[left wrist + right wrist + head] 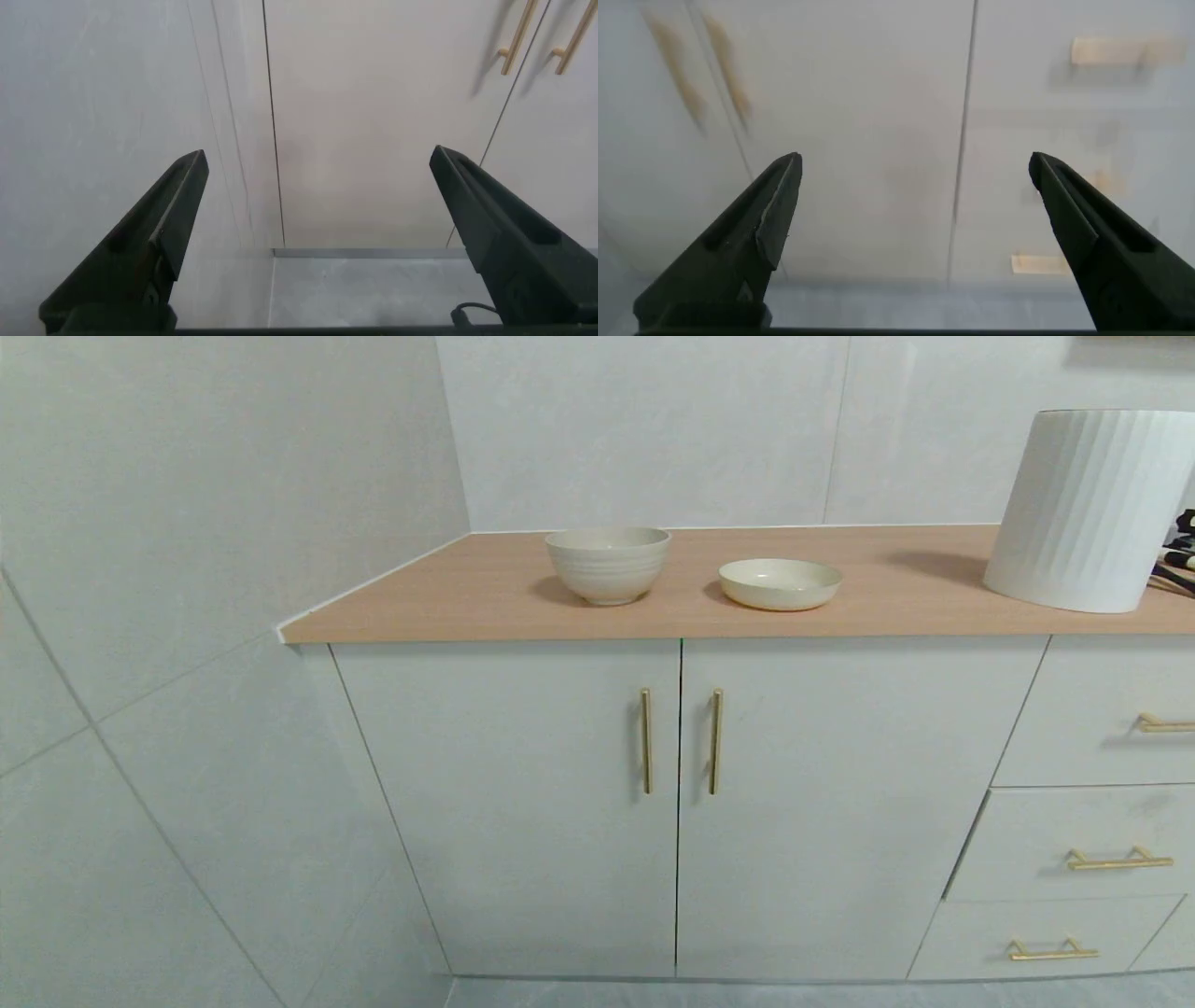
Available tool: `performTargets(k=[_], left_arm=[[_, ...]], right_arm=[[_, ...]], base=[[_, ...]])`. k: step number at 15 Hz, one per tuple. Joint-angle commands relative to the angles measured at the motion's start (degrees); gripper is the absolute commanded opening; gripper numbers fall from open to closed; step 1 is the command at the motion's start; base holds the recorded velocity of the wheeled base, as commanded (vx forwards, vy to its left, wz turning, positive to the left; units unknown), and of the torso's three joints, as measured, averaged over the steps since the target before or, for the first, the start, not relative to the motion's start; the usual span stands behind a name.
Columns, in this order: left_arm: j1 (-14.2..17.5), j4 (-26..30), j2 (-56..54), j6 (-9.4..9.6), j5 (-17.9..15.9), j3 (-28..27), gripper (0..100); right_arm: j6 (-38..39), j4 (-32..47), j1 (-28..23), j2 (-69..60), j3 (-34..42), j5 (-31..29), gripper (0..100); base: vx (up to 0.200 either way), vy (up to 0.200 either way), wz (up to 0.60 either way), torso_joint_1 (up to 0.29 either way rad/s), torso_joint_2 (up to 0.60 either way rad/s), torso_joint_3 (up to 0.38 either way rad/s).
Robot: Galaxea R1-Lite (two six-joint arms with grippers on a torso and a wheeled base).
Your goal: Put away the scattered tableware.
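Bright, soft light from the right; bowl [608, 563], dish [780, 582] and cylinder [1083, 509] throw faint shadows leftward on the tabletop [448, 602].

The left gripper [319, 154] is spread wide in the left wrist view. Its 2 dark fingers [168, 229] stand far apart, each broad at the base and tapering to a narrow tip, and the 2 tips sit level with each other. The right gripper [915, 157] has the same pose in the right wrist view. Its 2 dark fingers [761, 233] are parted just as widely, their tips level and their flat inner faces turned toward one another.
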Motion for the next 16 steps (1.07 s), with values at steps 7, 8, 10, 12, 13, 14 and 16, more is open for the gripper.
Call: performTargets(k=[7, 8, 10, 12, 13, 14, 16], left_arm=[[0.0, 0.02, 0.0, 0.02, -0.02, 0.02, 100], [0.0, 0.02, 0.0, 0.02, -0.02, 0.02, 100], [0.0, 0.02, 0.0, 0.02, -0.02, 0.02, 100], [0.0, 0.02, 0.0, 0.02, -0.02, 0.02, 100], [0.0, 0.02, 0.0, 0.02, -0.02, -0.06, 100], [0.0, 0.02, 0.0, 0.02, -0.02, -0.06, 100], [0.0, 0.02, 0.0, 0.02, -0.02, 0.02, 100]], right_arm=[[0.73, 0.27, 6.51, 46.03, -18.09, 13.67, 100], [1.78, -0.08, 8.97, 51.57, -21.43, 14.11, 100], [3.1, -3.95, 15.38, 63.52, -27.32, 14.28, 100], [5.12, -11.07, 19.34, 74.95, -31.62, 14.28, 100], [5.74, -14.32, 20.66, 79.16, -33.03, 14.28, 100], [6.17, -16.52, 21.71, 82.42, -34.35, 14.19, 100], [9.16, -18.19, 25.23, 90.59, -39.8, 14.37, 100]], base=[[0.0, 0.0, 0.0, 0.0, 0.0, 0.0], [0.0, 0.0, 0.0, 0.0, 0.0, 0.0], [0.0, 0.0, 0.0, 0.0, 0.0, 0.0], [0.0, 0.0, 0.0, 0.0, 0.0, 0.0], [0.0, 0.0, 0.0, 0.0, 0.0, 0.0], [0.0, 0.0, 0.0, 0.0, 0.0, 0.0], [0.0, 0.0, 0.0, 0.0, 0.0, 0.0]])
